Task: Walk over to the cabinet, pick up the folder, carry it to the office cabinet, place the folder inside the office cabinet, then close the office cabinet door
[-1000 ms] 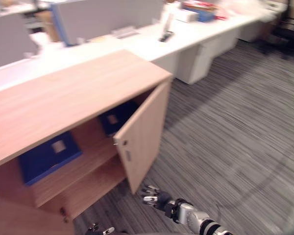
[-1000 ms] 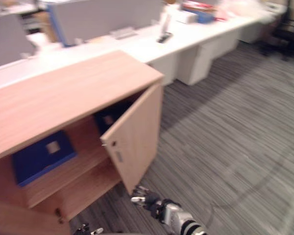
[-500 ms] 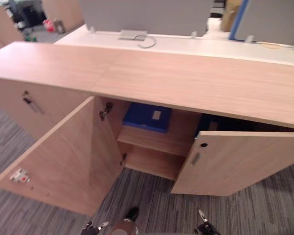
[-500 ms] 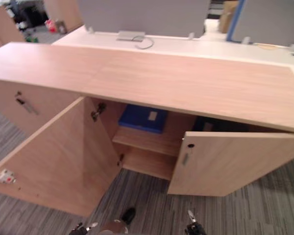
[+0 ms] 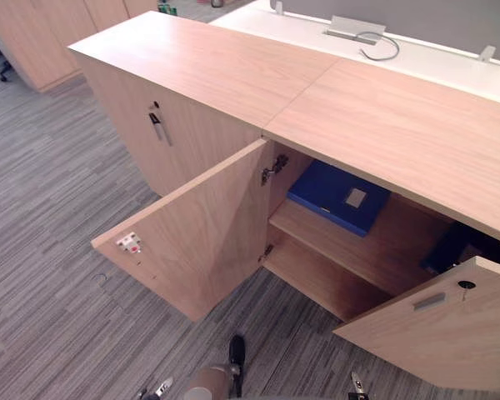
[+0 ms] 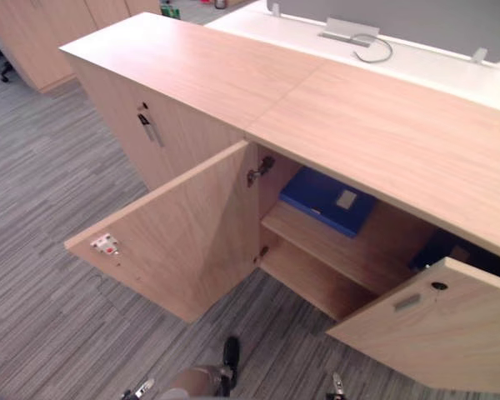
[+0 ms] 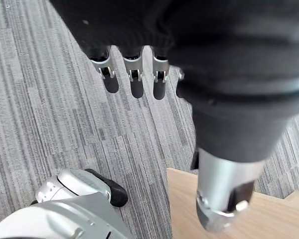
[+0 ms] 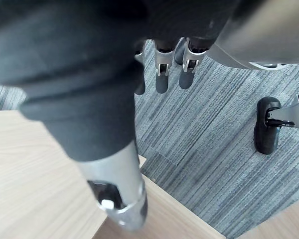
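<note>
Carpet point(image 5: 50, 250) met the cabinet point(image 5: 233, 75) — doors point(image 5: 200, 233) wide open, folder point(image 5: 337, 196) flat on its shelf point(image 5: 350, 250), reachable; left hand point(image 7: 159, 69) and right hand point(image 8: 189, 62) hung empty — fingers point(image 8: 162, 74) relaxed, straight.

Nothing can be read: the pale label point(image 5: 356, 197) on the blue folder point(image 5: 325, 190), at two o'clock from the open left door point(image 5: 204, 237), and that door's red-and-white sticker point(image 5: 129, 243) are too small

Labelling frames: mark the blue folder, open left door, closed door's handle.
blue folder point(image 5: 325, 187): left eye view, its cover.
open left door point(image 5: 204, 233): left eye view, inner face.
handle point(image 5: 160, 130): left eye view, its bar.
</note>
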Controlling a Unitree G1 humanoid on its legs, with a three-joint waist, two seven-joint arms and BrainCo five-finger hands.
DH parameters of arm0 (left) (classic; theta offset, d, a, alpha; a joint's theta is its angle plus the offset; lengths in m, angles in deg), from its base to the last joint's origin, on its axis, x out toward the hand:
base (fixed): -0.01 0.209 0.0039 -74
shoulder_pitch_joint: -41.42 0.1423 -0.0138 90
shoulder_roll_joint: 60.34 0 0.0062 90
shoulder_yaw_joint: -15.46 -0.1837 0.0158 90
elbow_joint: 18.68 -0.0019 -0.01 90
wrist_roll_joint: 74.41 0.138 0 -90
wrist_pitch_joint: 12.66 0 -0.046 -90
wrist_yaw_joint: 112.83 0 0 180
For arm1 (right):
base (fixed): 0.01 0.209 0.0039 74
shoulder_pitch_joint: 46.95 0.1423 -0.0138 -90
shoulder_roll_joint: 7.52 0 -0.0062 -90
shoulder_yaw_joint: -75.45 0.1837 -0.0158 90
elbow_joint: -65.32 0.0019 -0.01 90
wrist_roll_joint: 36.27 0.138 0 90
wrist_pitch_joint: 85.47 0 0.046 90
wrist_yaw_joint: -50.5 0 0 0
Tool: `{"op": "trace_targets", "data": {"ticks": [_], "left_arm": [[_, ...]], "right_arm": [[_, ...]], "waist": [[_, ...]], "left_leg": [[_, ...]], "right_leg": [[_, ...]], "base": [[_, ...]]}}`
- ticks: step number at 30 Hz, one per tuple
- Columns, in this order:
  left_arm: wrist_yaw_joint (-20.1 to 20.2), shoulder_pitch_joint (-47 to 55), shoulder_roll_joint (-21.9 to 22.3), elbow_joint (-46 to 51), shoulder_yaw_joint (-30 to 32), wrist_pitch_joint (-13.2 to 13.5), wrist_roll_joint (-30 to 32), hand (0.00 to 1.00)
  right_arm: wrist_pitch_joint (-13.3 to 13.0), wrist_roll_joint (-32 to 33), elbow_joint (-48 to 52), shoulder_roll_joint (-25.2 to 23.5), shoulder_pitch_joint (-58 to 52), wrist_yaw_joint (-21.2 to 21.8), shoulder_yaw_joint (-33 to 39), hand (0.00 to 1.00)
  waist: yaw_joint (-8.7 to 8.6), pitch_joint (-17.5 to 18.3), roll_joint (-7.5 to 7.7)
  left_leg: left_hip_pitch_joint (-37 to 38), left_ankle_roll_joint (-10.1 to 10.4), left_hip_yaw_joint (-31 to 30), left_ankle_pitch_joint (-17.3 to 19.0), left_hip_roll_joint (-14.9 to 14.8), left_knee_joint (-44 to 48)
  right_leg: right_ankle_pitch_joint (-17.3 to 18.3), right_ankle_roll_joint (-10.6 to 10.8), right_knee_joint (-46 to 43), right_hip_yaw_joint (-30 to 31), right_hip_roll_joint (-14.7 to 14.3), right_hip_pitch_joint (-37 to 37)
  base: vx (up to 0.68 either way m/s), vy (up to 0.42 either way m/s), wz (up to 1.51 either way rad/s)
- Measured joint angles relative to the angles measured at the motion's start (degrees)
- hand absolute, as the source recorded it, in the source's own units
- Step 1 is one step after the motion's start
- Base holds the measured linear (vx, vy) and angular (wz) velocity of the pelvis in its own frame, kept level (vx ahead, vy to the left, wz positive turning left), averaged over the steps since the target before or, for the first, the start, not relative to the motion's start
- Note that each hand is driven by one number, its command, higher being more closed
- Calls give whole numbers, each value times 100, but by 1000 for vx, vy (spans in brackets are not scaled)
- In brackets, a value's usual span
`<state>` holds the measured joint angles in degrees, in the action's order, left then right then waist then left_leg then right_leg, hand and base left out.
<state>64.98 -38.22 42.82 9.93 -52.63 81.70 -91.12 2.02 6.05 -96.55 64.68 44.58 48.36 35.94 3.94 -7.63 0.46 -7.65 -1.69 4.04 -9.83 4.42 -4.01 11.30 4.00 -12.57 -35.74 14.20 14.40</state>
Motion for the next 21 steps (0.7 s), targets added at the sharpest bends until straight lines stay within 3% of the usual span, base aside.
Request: {"op": "trace_targets", "data": {"ticks": [6, 10, 11, 12, 13, 14, 17, 19, 21], "left_arm": [[13, 12, 57, 19, -42, 9, -726, 0], [-33, -1, 139, 333, 232, 20, -911, 0], [-74, -30, 129, 453, 490, 27, -902, 0], [-84, -73, 123, 476, 678, 32, -894, 0], [-133, -94, 131, 473, 1151, 10, -731, 0], [-253, -70, 71, 475, 1832, -12, -388, 0], [-464, -282, -398, 571, 3038, -70, 326, 0], [-527, -361, -1001, 568, 3776, -186, 667, 0], [-509, -468, -1600, 569, 4104, -287, 930, 0]], "right_arm": [[-75, 770, 13, 61, -2, 72, -110, 0], [-87, 848, 15, 116, -17, 74, -56, 0], [-83, 842, 7, 85, -42, 80, -15, 0], [-81, 838, 3, 62, -61, 82, 12, 0], [-75, 820, 18, 123, -123, 82, 42, 0], [-55, 796, -12, 166, -192, 82, 237, 0], [-45, 584, -227, 194, -241, 81, 555, 0], [4, 570, -336, 192, -240, 83, 683, 0], [29, 552, -364, 164, -248, 88, 687, 0]], "waist": [[-82, 15, -103], [-123, -2, -214], [-137, 39, 2], [-118, 61, 88], [-78, 82, 34], [-110, 177, -66], [-209, 223, -93], [-241, 272, 5], [-251, 295, 83]], "left_leg": [[94, 116, -39, -139, -79, -141], [57, 142, -62, -120, -74, -142], [-2, 369, -2, 104, 65, -75], [-81, 199, 91, 160, 179, 116], [-87, -48, 141, 251, 217, 843], [282, -139, 46, 333, 211, 391], [469, -140, 136, 220, 226, -128], [504, -174, 208, 141, 194, -133], [578, -147, 272, 167, 152, -132]], "right_leg": [[-72, -36, 203, 8, -134, 118], [-65, -44, 412, -5, -219, 175], [35, -200, 673, -41, -68, 148], [58, -91, 750, -55, 59, 130], [70, -92, 674, 16, 176, 78], [86, -62, 658, 106, 114, 66], [33, -46, 546, 158, 140, -48], [11, -15, 503, 243, 138, -61], [-9, -21, 407, 323, 137, -65]], "base": [[-54, -7, -1], [-77, 9, 4], [-83, 38, -6], [-25, 38, -28], [120, 39, -39], [123, 19, -26], [95, -4, -4], [38, -7, -18], [49, -11, -15]]}}
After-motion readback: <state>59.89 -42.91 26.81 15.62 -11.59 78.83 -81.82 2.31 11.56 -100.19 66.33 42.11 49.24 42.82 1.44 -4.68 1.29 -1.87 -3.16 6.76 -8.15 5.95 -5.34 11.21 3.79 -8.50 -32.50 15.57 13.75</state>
